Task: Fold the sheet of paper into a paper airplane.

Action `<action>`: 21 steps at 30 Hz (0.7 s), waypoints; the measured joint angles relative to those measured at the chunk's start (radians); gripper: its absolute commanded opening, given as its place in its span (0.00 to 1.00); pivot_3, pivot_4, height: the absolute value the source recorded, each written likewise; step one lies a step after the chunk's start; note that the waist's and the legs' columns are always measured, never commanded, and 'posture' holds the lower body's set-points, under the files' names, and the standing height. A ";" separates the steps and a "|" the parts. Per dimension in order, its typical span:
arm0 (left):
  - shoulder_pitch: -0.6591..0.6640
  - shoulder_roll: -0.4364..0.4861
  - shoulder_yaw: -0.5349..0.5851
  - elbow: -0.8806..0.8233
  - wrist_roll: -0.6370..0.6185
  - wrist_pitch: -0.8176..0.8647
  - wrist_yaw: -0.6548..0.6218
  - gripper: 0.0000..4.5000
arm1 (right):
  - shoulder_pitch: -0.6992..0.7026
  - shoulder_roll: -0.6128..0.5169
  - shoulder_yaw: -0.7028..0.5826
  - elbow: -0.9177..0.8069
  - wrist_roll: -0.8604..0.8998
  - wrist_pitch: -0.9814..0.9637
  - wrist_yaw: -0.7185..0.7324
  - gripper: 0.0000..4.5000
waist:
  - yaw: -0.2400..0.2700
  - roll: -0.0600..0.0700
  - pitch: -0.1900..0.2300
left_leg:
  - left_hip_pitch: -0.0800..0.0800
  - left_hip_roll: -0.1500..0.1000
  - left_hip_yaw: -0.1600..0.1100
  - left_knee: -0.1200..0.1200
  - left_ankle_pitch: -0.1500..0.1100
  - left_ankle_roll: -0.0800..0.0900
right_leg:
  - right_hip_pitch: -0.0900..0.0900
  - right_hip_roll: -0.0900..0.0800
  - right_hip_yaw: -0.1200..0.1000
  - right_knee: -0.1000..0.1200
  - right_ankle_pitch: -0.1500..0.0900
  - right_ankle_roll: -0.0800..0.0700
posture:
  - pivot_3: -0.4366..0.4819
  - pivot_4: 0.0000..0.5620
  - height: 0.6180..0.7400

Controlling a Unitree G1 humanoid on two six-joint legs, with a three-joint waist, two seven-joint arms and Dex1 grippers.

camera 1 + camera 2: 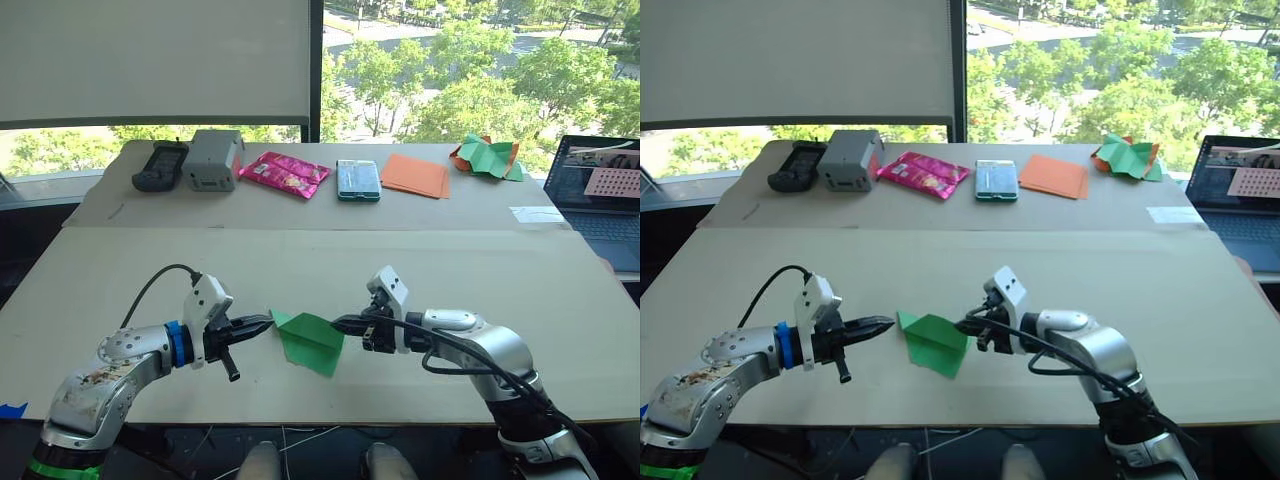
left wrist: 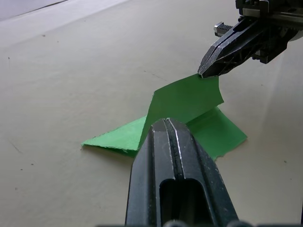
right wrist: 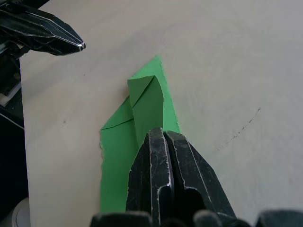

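The sheet of paper (image 1: pixel 312 345) is bright green, folded into a pointed wedge, and lies on the near part of the table between my two grippers. One flap (image 2: pixel 184 101) of it stands up off the rest. My right gripper (image 1: pixel 338 323) is shut on the top corner of that raised flap, as the right wrist view (image 3: pixel 158 131) shows from behind. My left gripper (image 1: pixel 262 322) is shut with nothing in it. Its tip hovers just short of the wedge's pointed end, a little above the table.
Along the table's far side lie a black device (image 1: pixel 160 166), a grey box (image 1: pixel 212 159), a pink packet (image 1: pixel 285 173), a teal box (image 1: pixel 358 180), flat orange sheets (image 1: pixel 415 175) and a crumpled green-and-orange paper heap (image 1: pixel 487 157). A laptop (image 1: pixel 600 195) sits at the right edge.
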 measured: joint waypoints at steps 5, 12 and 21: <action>-0.018 0.000 -0.001 0.005 0.000 0.000 0.000 0.00 | -0.004 0.000 -0.010 -0.008 -0.003 -0.012 -0.016 0.01 | -0.001 0.000 0.000 | 0.000 0.000 0.000 0.000 0.000 0.000 | 0.000 0.000 0.000 0.001 0.000 0.000 | 0.48 0.27 0.72; -0.018 0.000 -0.003 0.009 0.000 -0.002 -0.006 0.00 | -0.042 -0.006 -0.030 -0.042 -0.012 -0.042 -0.044 0.01 | -0.001 0.000 0.000 | 0.001 0.000 0.000 0.000 0.000 0.000 | 0.000 0.001 0.000 0.001 0.000 0.000 | 0.48 0.27 0.72; -0.014 0.000 -0.003 0.052 0.009 -0.031 -0.014 0.00 | -0.125 -0.199 0.158 -0.133 -0.436 -0.473 -0.114 0.01 | -0.001 0.001 0.000 | 0.001 0.000 0.000 0.001 0.000 0.000 | 0.000 0.001 0.000 0.000 0.000 0.000 | 0.48 0.27 0.72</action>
